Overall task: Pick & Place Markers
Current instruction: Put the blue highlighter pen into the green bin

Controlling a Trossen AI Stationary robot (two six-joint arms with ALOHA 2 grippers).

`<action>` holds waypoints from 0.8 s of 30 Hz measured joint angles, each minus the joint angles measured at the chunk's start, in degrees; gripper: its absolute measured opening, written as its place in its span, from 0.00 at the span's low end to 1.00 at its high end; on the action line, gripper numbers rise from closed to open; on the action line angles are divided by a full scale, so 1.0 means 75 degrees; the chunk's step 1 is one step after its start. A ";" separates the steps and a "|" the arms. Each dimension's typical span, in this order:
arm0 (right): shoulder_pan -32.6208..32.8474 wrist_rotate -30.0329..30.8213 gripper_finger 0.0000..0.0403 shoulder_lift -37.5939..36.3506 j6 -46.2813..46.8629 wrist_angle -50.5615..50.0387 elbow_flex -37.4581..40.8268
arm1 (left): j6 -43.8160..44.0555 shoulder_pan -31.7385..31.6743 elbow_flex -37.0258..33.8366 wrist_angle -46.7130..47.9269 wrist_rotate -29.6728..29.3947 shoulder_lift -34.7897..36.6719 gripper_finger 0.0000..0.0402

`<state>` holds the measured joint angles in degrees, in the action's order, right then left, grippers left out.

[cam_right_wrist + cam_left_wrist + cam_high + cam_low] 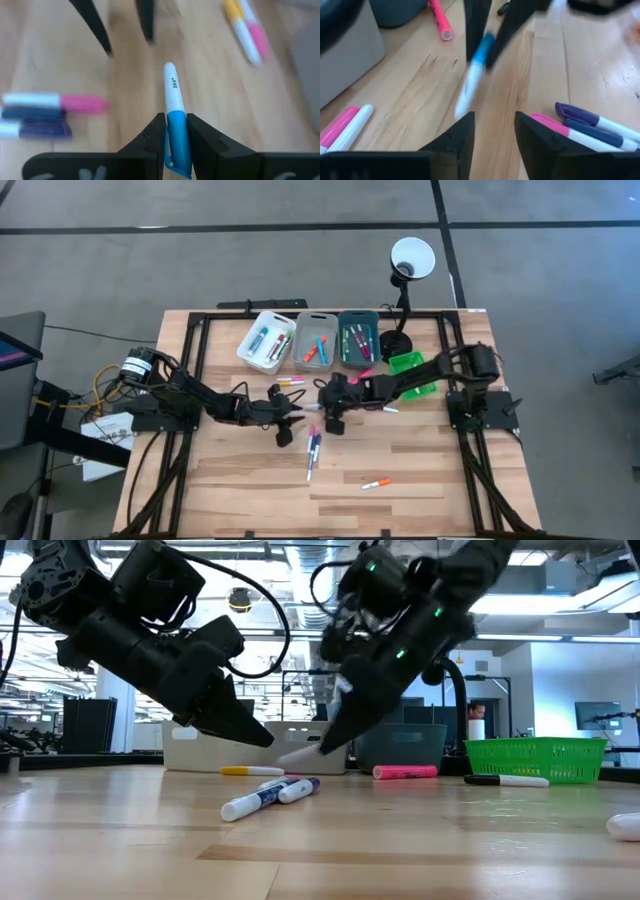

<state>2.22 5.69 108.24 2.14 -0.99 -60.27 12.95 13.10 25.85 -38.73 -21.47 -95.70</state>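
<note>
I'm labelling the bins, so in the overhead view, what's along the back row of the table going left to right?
White bin → grey bin → teal bin → green basket, set slightly nearer than the others. The first three hold markers.

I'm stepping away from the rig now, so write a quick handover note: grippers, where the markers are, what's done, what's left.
Right gripper: shut on the blue-and-white marker, lifted over mid-table.
Left gripper: open and empty, facing it close by.
Done: some markers sit in the white bin, grey bin and teal bin.
Left: the held marker; the purple, blue and pink markers together on the table; the pink marker and the yellow-capped one near the bins; an orange one toward the front.
</note>
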 joint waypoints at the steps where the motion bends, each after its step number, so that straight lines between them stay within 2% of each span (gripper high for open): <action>1: 0.0003 0.0127 0.14 -0.0176 0.0121 -0.0516 -0.0037 | 0.0000 0.0000 0.0000 0.0014 0.0003 0.0000 0.35; 7: 0.0111 0.1035 0.14 -0.1484 0.1061 -0.3211 -0.0508 | 0.0261 0.0000 -0.0062 0.0011 0.0006 0.0000 0.40; 12: 0.0450 0.2421 0.14 -0.3149 0.1952 -0.5126 -0.0586 | 0.0370 0.0000 -0.0064 0.0013 0.0006 0.0000 0.40; 17: 0.0995 0.3714 0.14 -0.4696 0.4329 -0.7276 -0.0477 | 0.0554 0.0000 -0.0070 0.0010 0.0007 0.0000 0.40; 20: 0.1339 0.4162 0.14 -0.5313 0.5824 -0.7852 0.0069 | 0.0566 0.0000 -0.0070 -0.0002 0.0006 0.0000 0.39; 24: 0.1588 0.4082 0.14 -0.5775 0.7030 -0.7911 0.0979 | 0.0566 0.0000 -0.0070 -0.0028 0.0009 0.0000 0.38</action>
<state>14.13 36.30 64.93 54.87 -60.32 -52.92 17.19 13.10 25.32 -38.94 -21.41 -95.70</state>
